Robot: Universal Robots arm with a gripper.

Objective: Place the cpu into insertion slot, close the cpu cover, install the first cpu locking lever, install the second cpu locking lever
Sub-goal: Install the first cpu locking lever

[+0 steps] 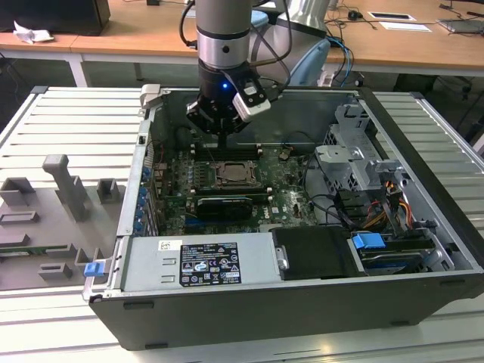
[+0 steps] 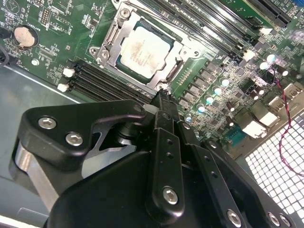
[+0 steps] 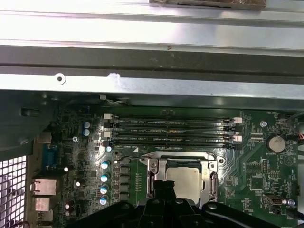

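This looks like a lab or workshop for robot work. An open computer case (image 1: 302,227) lies at the middle of the exterior view on a ribbed metal table (image 1: 68,121). Grey holding blocks (image 1: 68,185) stand at the left, and wooden desks (image 1: 393,41) with cables run along the top.

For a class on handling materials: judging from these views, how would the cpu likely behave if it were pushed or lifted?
The cpu is a flat square with a metal top, so probably stiff and unlikely to roll or tip. It sits low inside the cpu cover, so a sideways push would likely not shift it.
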